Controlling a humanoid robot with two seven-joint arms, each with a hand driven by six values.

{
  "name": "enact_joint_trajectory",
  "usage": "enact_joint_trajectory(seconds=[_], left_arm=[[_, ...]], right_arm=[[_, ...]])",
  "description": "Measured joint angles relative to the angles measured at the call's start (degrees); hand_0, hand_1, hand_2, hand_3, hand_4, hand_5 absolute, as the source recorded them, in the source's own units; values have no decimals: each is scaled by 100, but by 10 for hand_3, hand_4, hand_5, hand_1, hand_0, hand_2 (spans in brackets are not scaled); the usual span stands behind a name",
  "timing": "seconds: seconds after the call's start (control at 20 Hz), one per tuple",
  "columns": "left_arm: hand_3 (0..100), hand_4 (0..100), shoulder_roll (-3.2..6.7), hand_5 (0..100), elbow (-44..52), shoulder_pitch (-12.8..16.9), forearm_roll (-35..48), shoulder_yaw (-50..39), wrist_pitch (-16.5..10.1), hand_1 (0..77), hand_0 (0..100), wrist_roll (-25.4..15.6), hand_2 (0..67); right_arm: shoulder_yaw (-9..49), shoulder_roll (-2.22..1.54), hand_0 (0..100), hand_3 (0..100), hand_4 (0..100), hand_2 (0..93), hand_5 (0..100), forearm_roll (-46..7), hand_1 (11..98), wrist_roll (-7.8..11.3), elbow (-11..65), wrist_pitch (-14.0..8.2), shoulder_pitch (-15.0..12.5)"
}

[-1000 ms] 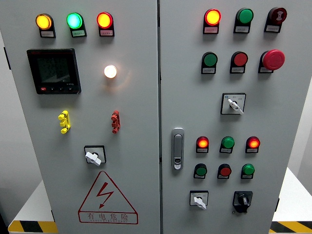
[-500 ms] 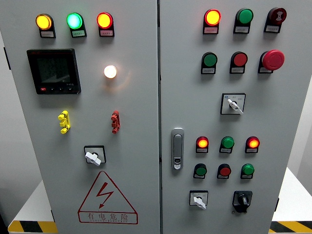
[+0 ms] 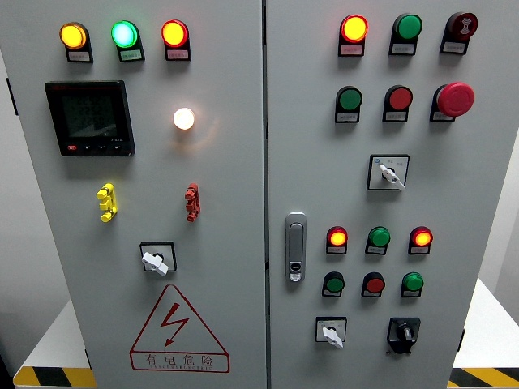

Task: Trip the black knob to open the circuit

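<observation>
The black knob [image 3: 403,332] sits at the lower right of the right-hand door of a grey control cabinet [image 3: 268,162], its pointer roughly upright. Left of it is a white rotary selector [image 3: 331,333]. Neither of my hands nor any arm shows in the head view.
The right door carries lit red lamps [image 3: 353,28], green and red push buttons, a red mushroom stop button [image 3: 455,98], a white selector [image 3: 389,173] and a chrome door latch [image 3: 296,247]. The left door has a meter [image 3: 89,117], a glowing white lamp [image 3: 183,118], and a warning triangle [image 3: 177,328].
</observation>
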Motion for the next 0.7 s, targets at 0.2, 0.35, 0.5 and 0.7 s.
enact_joint_trajectory(seconds=[0.2,0.35,0.5,0.7], left_arm=[[214,67,0,16,0,0,0,0,0,34,0,0,129],[214,67,0,16,0,0,0,-1,0,33,0,0,129],[214,67,0,16,0,0,0,0,0,33,0,-1,129],[214,67,0,16,0,0,0,-1,0,32,0,-1,129]], right_arm=[[380,18,706,255,179,56,270,-144,374,3,1061,69,1],[444,19,698,288,211,53,330,-103,388,-11,2068,45,-56],[395,18,696,336,263,51,424,-48,404,-18,3172,-97,-136],[72,47,688,421,390,50,565,3,444,-34,4325,-712,-154]])
